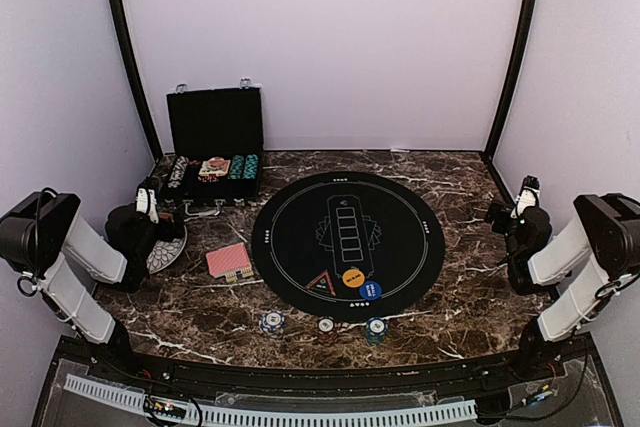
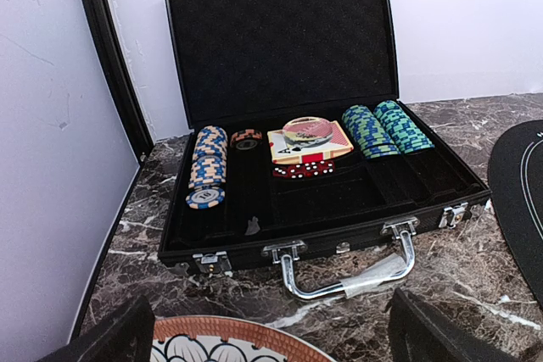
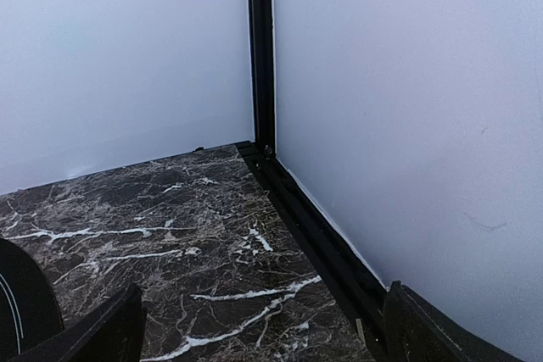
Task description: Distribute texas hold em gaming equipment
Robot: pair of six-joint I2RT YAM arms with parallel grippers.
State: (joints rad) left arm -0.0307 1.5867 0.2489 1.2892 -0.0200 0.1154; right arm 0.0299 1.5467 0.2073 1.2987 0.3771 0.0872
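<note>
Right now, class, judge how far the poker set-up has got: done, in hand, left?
Done: orange button and blue button on the mat, three chip stacks at its near side, red-backed cards beside it. In hand: nothing; both jaws open. Left: chip rows and a card deck in the case.

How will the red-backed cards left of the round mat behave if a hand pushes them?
The red-backed cards look like a thin loose stack, so a push would probably fan them apart. They lie flat on the marble table, so lifting one may be fiddly.
</note>
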